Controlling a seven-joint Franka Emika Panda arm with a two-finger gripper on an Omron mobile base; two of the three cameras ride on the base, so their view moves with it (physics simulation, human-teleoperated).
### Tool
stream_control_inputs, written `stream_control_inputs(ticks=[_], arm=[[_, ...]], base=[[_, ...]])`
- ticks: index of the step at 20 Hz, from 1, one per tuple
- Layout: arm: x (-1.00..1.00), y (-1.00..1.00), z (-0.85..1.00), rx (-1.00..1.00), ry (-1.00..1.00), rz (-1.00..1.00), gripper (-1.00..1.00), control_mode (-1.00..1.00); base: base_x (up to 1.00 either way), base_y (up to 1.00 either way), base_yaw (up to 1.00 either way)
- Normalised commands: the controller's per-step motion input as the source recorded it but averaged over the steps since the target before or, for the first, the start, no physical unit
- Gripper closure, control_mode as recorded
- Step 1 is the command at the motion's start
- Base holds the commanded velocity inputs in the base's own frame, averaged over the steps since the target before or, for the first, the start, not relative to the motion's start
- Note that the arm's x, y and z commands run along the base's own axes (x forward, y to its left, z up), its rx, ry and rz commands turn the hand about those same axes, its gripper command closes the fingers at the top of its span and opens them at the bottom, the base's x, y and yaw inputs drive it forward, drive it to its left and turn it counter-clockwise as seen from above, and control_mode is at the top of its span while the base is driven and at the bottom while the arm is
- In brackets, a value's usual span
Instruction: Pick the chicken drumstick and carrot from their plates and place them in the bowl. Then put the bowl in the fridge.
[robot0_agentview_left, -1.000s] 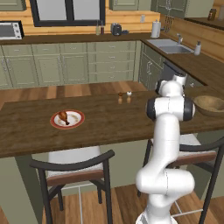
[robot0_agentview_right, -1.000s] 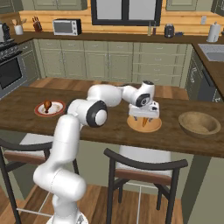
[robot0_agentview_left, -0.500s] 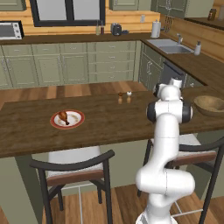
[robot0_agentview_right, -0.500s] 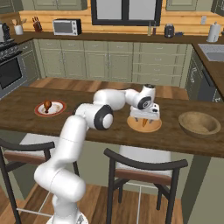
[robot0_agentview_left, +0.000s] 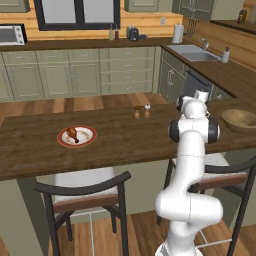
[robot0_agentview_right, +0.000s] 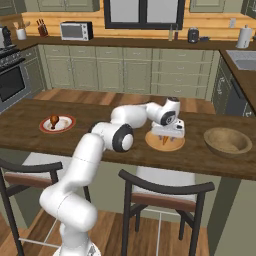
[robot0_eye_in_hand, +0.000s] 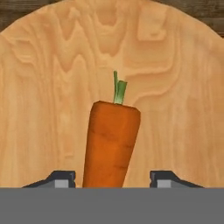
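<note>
On the dark wooden island counter (robot0_agentview_right: 100, 145) the arm reaches out low over the tan wooden plate (robot0_agentview_right: 152, 141), with the gripper (robot0_agentview_right: 167, 135) pointing straight down at it. In the hand view the carrot (robot0_eye_in_hand: 112, 144) lies flat on the plate's pale grain, its green stub toward 12 o'clock and its tapering body running toward 6 o'clock, right between the two dark fingertips (robot0_eye_in_hand: 61, 178). The fingers are spread, one at about 7 o'clock and the other at about 5 o'clock of the carrot, each standing clear of its sides with wood showing in the gaps (neither is touching it).

In the right base view the wooden bowl (robot0_agentview_right: 227, 140) sits at 3 o'clock from the tan plate, apart from it on the same counter. The white red-rimmed plate (robot0_agentview_right: 58, 123) lies well apart at 9 o'clock, with the chicken drumstick (robot0_agentview_right: 53, 120) resting on it. In the left base view the same plate and drumstick (robot0_agentview_left: 73, 133) sit at 9 o'clock from the arm, and two small shakers (robot0_agentview_left: 142, 110) stand together between them and the arm, toward the far edge of the counter.
</note>
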Motion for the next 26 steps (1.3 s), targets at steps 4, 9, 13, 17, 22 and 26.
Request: stream_control_inputs(ticks=[4, 9, 13, 17, 22, 26], arm=[[-0.41, 0.69, -0.24, -0.02, -0.11, 0.00, 1.00, -1.00], [-0.54, 0.55, -0.15, -0.05, -0.01, 0.01, 1.00, -1.00], [-0.04, 0.59, -0.73, -0.13, 0.01, 0.00, 1.00, -1.00], [-0.04, 0.18, -0.52, -0.05, 0.02, 0.00, 1.00, -1.00], [-0.72, 0.02, 0.49, 0.09, -0.01, 0.00, 1.00, -1.00], [-1.00, 0.24, 0.47, 0.07, -0.15, 0.00, 1.00, -1.00]], base=[[0.00, 0.00, 0.00], [0.00, 0.00, 0.00], [0.00, 0.00, 0.00], [0.00, 0.00, 0.00], [0.00, 0.00, 0.00], [0.00, 0.00, 0.00]])
